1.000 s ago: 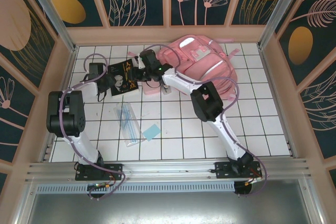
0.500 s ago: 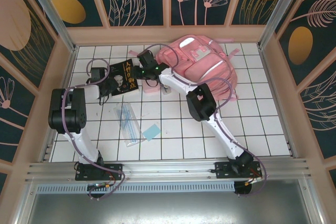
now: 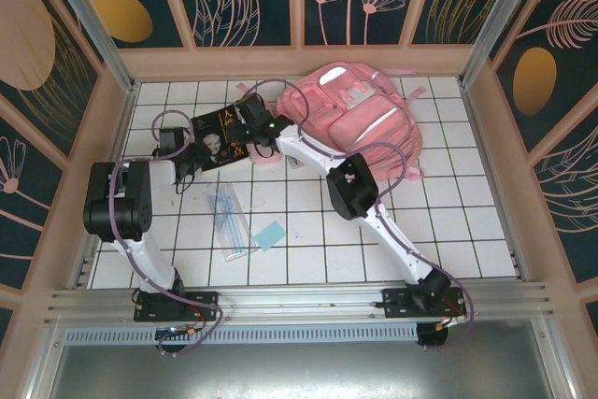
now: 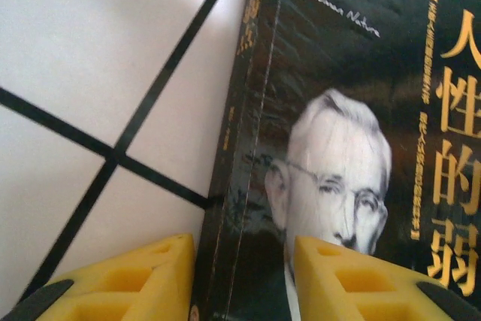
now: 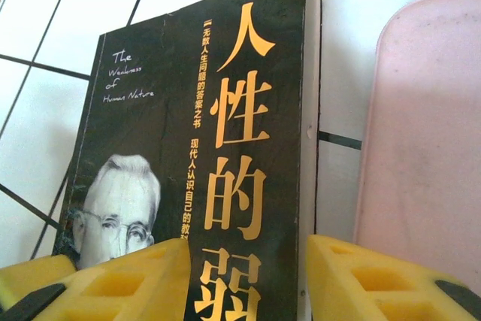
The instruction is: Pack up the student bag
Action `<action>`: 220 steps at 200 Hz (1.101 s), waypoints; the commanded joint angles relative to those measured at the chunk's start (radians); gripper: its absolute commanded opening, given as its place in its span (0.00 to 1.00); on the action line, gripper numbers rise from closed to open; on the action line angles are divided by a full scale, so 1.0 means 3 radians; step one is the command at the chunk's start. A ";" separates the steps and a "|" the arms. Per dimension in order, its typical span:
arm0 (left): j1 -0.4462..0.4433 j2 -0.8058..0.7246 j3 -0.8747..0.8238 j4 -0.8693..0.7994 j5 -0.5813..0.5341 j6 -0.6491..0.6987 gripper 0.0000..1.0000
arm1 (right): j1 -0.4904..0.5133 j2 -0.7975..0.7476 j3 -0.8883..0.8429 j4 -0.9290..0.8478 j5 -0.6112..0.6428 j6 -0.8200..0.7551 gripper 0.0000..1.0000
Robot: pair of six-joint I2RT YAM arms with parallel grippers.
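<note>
The student bag [image 3: 364,114], a big pink backpack, lies at the back right of the tiled table. Left of it lies a black book [image 3: 220,135] with gold characters and a man's portrait. My left gripper [image 3: 193,151] stands partly open at the book's near spine corner. One yellow finger [image 4: 128,280] is beside the spine of the book [image 4: 338,110] and the other is over the cover. My right gripper [image 3: 250,130] is also partly open. It straddles the page edge of the book [image 5: 225,110], one finger [image 5: 128,283] over the cover and one off the edge.
A small flat pink case [image 3: 268,160] lies between the book and the backpack, seen close by as the case [image 5: 421,148]. Nearer the arms lie a clear sleeve of pens [image 3: 227,217] and a blue card [image 3: 271,234]. Wooden walls [image 3: 112,137] enclose the table.
The left jaws have narrowed at the book's spine. The right arm's elbow has swung left and its gripper has edged left. The book has turned slightly, its top toward the back.
</note>
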 commanded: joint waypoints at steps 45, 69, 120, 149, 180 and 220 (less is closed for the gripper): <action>-0.0260 -0.0401 -0.0811 -0.0209 0.0413 -0.0190 0.41 | 0.0110 -0.0075 -0.0099 -0.0493 0.0017 -0.0277 0.46; -0.0261 -0.0638 -0.0839 -0.0007 0.0586 -0.0313 0.56 | 0.0194 -0.0061 -0.0164 -0.0526 0.0129 -0.0357 0.46; -0.0261 -0.0347 -0.0582 0.0406 0.0665 -0.0458 0.64 | 0.0221 -0.0046 -0.0444 -0.0531 0.0247 -0.0306 0.43; -0.0261 -0.0344 -0.0648 0.0540 0.0581 -0.0434 0.64 | 0.0218 -0.0042 -0.0601 -0.0529 0.0270 -0.0317 0.42; -0.0258 -0.0599 -0.0806 0.1182 0.0912 -0.0585 0.62 | 0.0216 -0.0045 -0.0664 -0.0474 0.0178 -0.0304 0.41; -0.0260 -0.0892 -0.0698 0.1086 0.1056 -0.0590 0.62 | 0.0188 -0.0060 -0.0663 -0.0455 0.0162 -0.0291 0.40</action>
